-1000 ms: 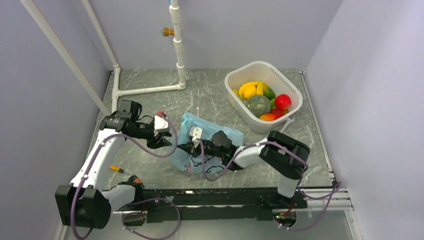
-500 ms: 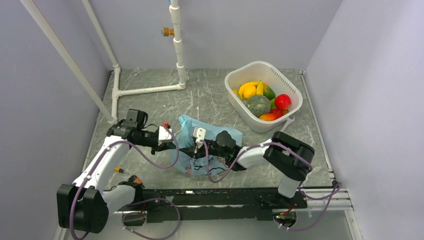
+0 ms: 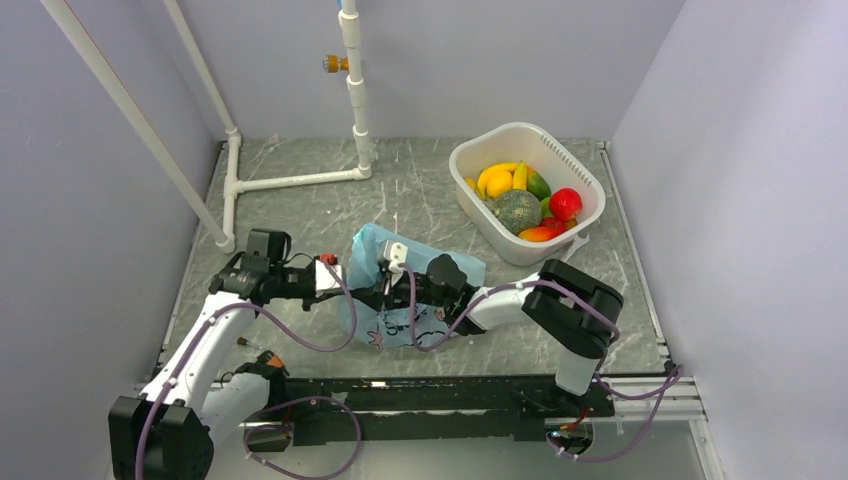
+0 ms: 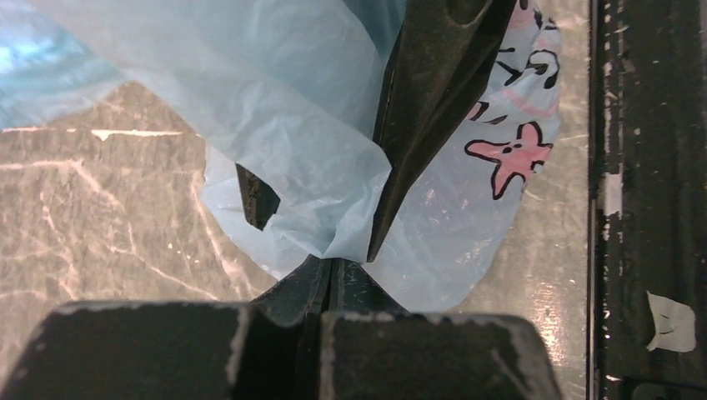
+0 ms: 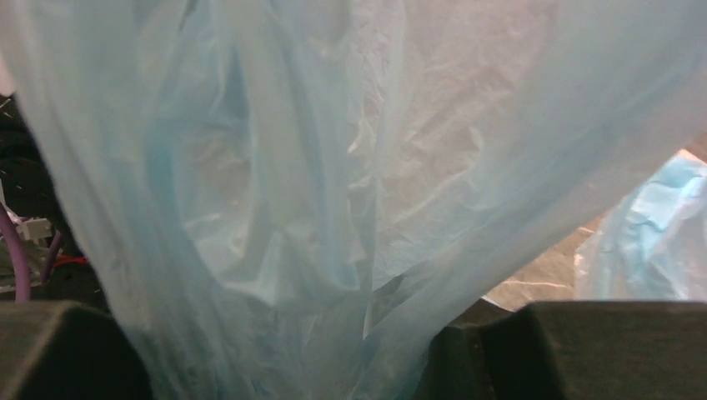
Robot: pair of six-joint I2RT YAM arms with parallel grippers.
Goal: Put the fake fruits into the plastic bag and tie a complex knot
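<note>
Left gripper (image 3: pixel 345 282) clamped shut on the bag (image 3: pixel 372 245) at its left edge; right gripper (image 3: pixel 384 288) jaws apart, film draped between; fruits (image 3: pixel 520 205) in far-right basket (image 3: pixel 592 215)

Nothing legible in any view. The only print is on the plastic bag (image 4: pixel 292 167): black looping strokes (image 4: pixel 538 62) near its edge, probably lettering, but partly covered and cut off at the frame edge, so no word can be made out. Below them a pink starfish (image 4: pixel 508 154) with a black outline, a drawing and not text. Overhead view: same print, too small to read
</note>
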